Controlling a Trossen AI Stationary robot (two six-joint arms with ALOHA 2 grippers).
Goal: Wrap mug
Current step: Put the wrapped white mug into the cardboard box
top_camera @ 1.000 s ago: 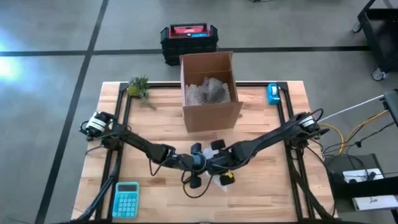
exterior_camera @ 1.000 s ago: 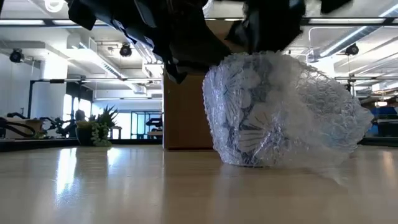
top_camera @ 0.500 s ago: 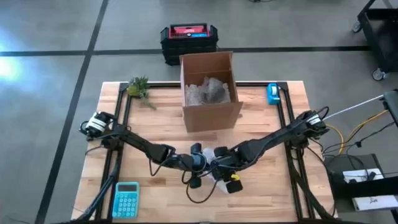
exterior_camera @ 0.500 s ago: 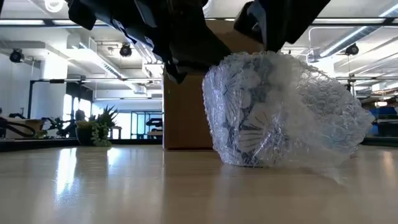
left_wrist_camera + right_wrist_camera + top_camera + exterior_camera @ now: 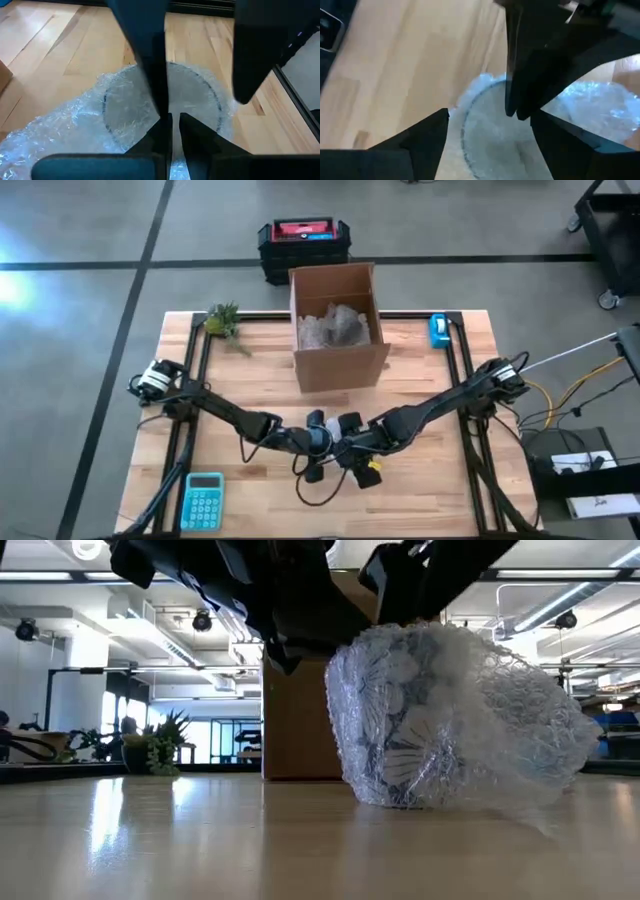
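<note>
The mug [image 5: 400,725], white with a blue pattern, stands on the table inside clear bubble wrap [image 5: 510,730]. In the left wrist view its round mouth [image 5: 165,100] shows through the wrap. Both arms meet over it at the table's middle. My left gripper [image 5: 175,120] is above the mouth, shut on the wrap. My right gripper [image 5: 490,114] hangs open over the mug, one finger on either side of the mouth, touching nothing that I can see. In the high view the left gripper [image 5: 325,442] and right gripper [image 5: 355,452] cover most of the bundle. My left gripper pinches a bit of the bubble wrap [image 5: 173,147] between its two fingers, over the mug's mouth. The fingers come from above, pointing down. One layer or several, I cannot tell. The mug and wrap rest on the table.
An open cardboard box [image 5: 337,330] holding wrapped items stands behind the grippers. A small plant [image 5: 222,320] is at the far left, a blue tape dispenser [image 5: 439,330] at the far right and a teal calculator [image 5: 203,500] at the near left. A black-and-red case [image 5: 303,242] sits on the floor.
My right gripper has opened and let go of the wrap. It went a little toward the table's near edge, then came back over the mug. The wrapped mug and my left gripper have stayed in place.
</note>
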